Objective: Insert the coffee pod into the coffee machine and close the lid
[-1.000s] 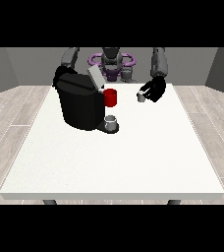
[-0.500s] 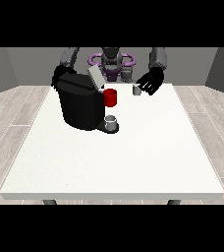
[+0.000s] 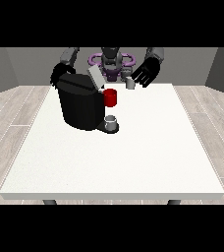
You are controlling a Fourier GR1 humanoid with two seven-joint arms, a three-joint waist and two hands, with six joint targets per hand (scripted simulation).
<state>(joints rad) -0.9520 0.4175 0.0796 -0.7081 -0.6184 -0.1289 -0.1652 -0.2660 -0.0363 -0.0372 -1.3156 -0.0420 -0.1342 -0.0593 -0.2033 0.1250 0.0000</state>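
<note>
I see the hand at the view's right (image 3: 146,74) pinching the grey coffee pod (image 3: 130,83), raised at the black coffee machine's (image 3: 79,106) two o'clock. Its lid (image 3: 95,78) stands open. The other hand (image 3: 58,74): fingers unclear.

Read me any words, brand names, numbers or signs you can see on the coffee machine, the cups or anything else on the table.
None can be read.
Coffee machine: plain black body, no legible label or brand.
Red cup: no marking visible.
Small grey cup under the spout: no marking visible.
Coffee pod by the hand at the view's right: too small to tell.
Table: plain white.
</note>
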